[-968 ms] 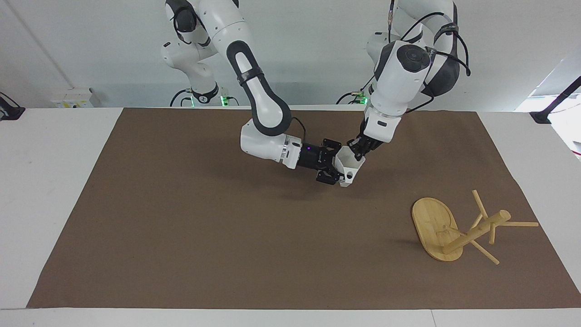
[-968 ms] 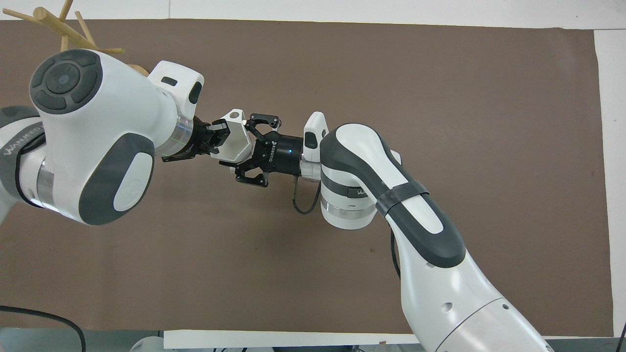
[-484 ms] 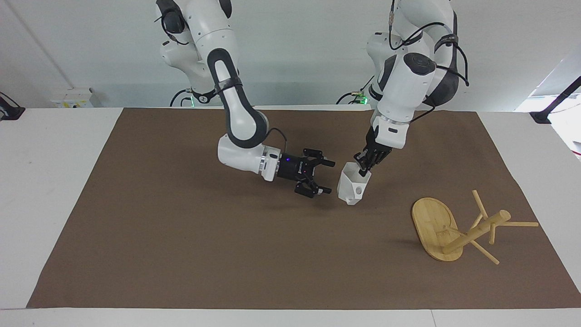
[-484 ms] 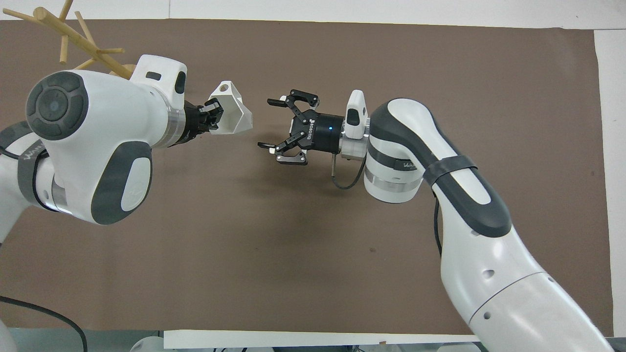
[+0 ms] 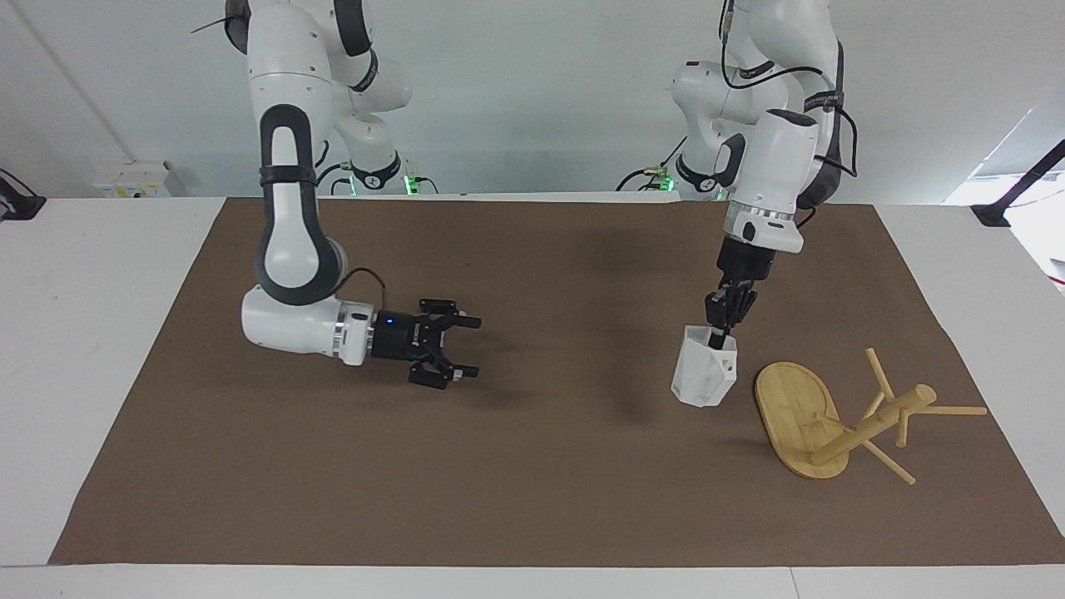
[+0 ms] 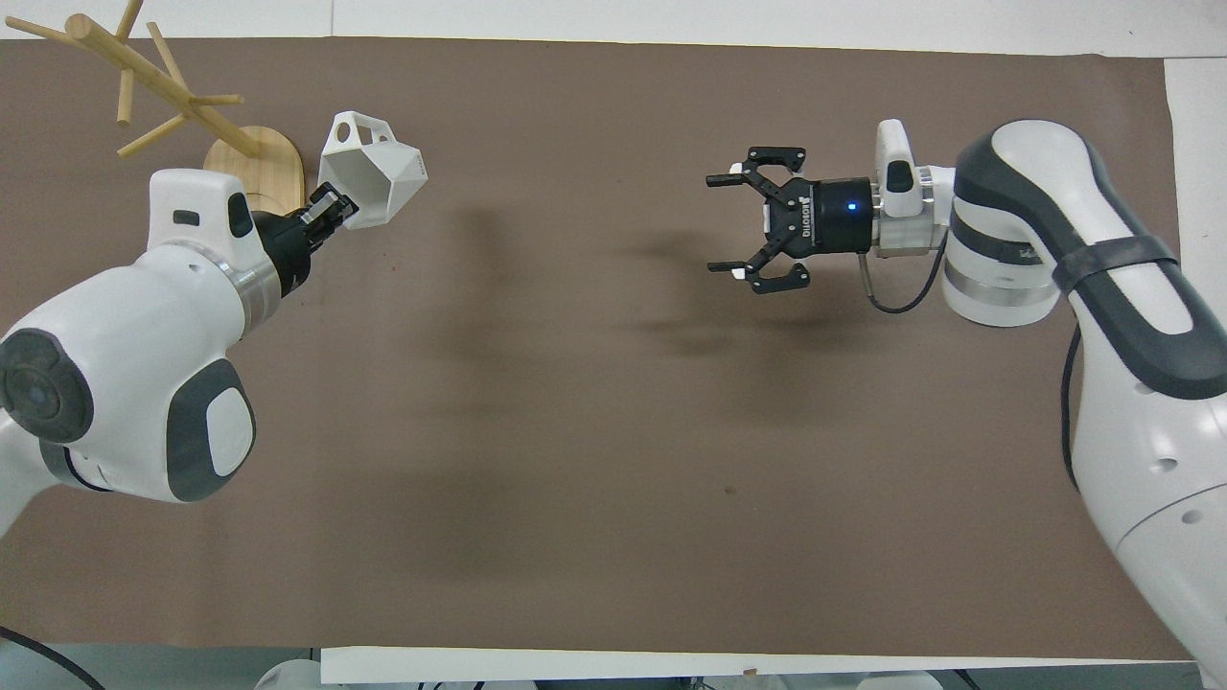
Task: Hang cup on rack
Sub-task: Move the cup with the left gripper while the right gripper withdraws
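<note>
Our left gripper [image 5: 720, 331] [image 6: 331, 208] had the cup [image 5: 704, 377] [image 6: 372, 182] pinched by its rim, fingers clamped on one wall, mouth up. The cup hung over the brown mat [image 5: 532, 466] [image 6: 613, 431], just beside the rack's oval base; whether it touched the mat we couldn't tell. The rack [image 5: 840, 420] [image 6: 192, 115] stood upright at the left arm's end of the table, base flat, post vertical, pegs clear of the mat. Cup and rack looked apart, no peg through the handle. Our right gripper [image 5: 464, 346] [image 6: 726, 223] sat low over the mat toward the right arm's end, pointing sideways, fingers spread wide and empty, well apart from the cup.
</note>
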`<act>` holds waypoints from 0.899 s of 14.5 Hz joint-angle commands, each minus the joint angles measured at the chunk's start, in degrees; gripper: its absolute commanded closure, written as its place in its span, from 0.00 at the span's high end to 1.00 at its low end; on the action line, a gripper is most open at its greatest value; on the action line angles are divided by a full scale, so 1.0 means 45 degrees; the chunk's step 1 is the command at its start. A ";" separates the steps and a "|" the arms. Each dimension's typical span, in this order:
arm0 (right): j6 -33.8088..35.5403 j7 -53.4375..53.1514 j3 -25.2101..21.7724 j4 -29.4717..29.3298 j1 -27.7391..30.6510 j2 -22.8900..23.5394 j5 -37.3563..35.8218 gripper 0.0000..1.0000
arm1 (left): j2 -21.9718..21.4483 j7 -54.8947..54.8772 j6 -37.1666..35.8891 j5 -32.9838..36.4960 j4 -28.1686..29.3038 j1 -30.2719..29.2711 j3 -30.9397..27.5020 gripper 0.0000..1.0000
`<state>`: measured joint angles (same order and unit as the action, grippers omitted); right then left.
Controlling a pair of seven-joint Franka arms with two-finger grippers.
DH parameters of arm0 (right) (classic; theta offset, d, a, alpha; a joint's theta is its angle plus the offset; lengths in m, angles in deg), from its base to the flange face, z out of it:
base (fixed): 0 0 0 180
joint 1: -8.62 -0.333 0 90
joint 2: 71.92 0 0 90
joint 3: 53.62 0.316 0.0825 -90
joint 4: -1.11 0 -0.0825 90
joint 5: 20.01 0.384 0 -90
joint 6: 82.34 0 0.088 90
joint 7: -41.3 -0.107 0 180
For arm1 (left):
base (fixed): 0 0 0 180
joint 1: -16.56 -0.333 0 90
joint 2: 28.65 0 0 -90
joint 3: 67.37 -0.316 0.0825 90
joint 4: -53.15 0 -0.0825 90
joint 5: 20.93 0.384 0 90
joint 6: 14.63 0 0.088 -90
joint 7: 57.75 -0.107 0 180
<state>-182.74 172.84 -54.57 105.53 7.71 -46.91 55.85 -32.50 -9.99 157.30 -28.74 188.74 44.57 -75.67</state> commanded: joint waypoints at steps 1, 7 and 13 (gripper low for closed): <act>0.0942 -0.0070 0.0171 -0.0274 0.1427 -0.0167 -0.2413 1.00 | -0.0376 0.0168 0.0853 -0.0781 0.0515 -0.0228 0.0107 0.00; 0.1491 -0.4004 0.0112 -0.0645 0.3014 -0.1998 -0.8857 1.00 | 0.0872 -0.0725 0.0894 -0.0725 -0.0265 -0.0931 0.0107 0.00; 0.1939 -1.0513 0.0268 -0.0783 0.2138 -0.4364 -1.2869 1.00 | 0.1928 -0.1570 0.0601 -0.0745 -0.1612 -0.1517 0.0107 0.00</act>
<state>-174.29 131.71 -53.64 101.17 18.91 -65.21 1.40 -26.36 -15.49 159.98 -31.70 184.92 38.49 -75.65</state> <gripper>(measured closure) 0.000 0.965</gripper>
